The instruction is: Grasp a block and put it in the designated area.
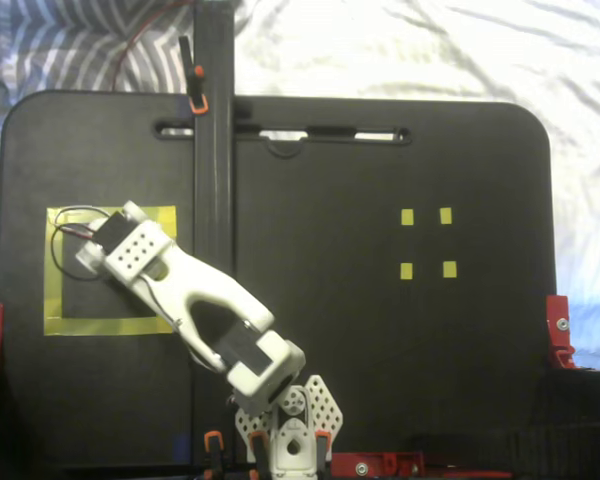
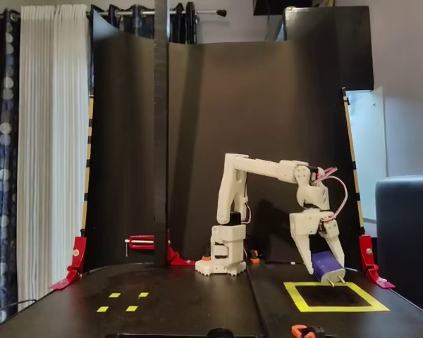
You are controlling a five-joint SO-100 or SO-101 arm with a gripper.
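Here the black bench (image 1: 380,380) spreads under everything, lying on a pale rumpled sheet (image 1: 430,45) in the top-down fixed view, with a tall black backdrop (image 2: 268,127) standing behind it in the front fixed view. The white arm (image 2: 257,167) rises from its base at the bench's rear edge and reaches out and down to the end effector (image 2: 324,266), which hangs over the designated area (image 2: 294,294), a square of yellow tape whose inside is bare black surface. Seen from the top-down fixed view, the arm's wrist covers the upper right part of that square (image 1: 52,270), so the end effector itself is hidden there. In the front fixed view the end effector is closed around the block (image 2: 326,263), a small purple-blue piece held tilted between the white fingers (image 2: 302,243), its lower end pointing down at the bare surface directly beneath; whether it touches the bench cannot be told. Well off to the opposite side of the end effector sit four small yellow tape squares (image 1: 427,243).
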